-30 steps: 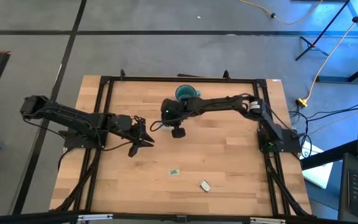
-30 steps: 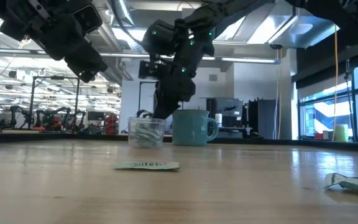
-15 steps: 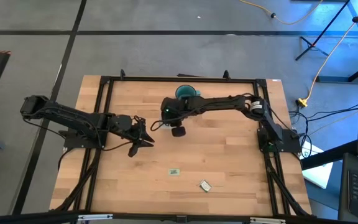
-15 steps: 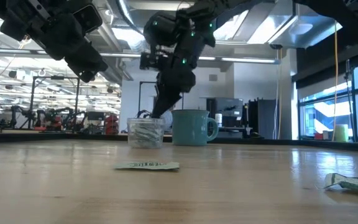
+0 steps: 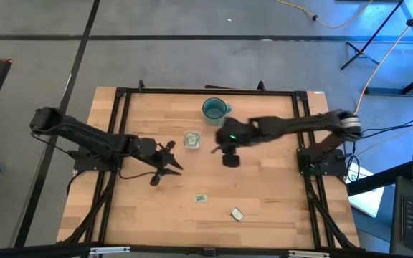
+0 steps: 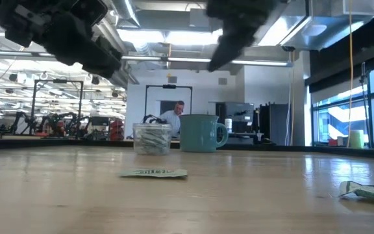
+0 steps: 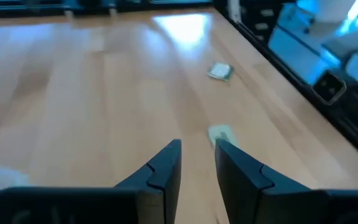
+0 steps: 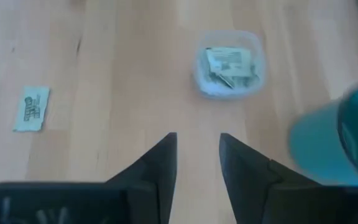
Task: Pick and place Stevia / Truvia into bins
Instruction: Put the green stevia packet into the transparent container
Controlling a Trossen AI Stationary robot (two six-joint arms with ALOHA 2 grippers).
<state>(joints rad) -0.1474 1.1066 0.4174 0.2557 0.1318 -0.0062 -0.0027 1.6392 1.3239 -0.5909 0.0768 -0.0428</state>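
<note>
Now the tub (image 5: 191, 140) is seen on the table (image 5: 264, 186), just left of and a little nearer than the teal mug (image 5: 214, 109), with a heap of packets (image 8: 229, 65) lying inside it. From table height the tub (image 6: 152, 138) and the mug (image 6: 200, 133) are seen side by side, close but apart.

Two packets are left out on the wood. One (image 5: 201, 198) is lying flat, well in front of the tub; it is also caught in the low view (image 6: 153, 173) and past the right fingers (image 8: 31, 109). The other (image 5: 236, 213) is lying farther out still, to the right of the first and crumpled at the low view's edge (image 6: 369, 191).

The right gripper (image 5: 218, 147) is held above the table just right of the tub, below the mug in the overhead picture. Its fingers (image 8: 160, 163) are parted by a narrow gap and nothing is held between them.

The left gripper (image 5: 171, 161) is held over the table to the left of the tub, pointed towards the loose packets. Its fingers (image 7: 166, 163) are likewise set slightly apart with nothing pinched, and the nearer packet (image 7: 220, 133) is seen just beyond their tips, the crumpled one (image 7: 220, 71) farther off.

A person (image 6: 174, 116) is seen in the room behind the tub.
</note>
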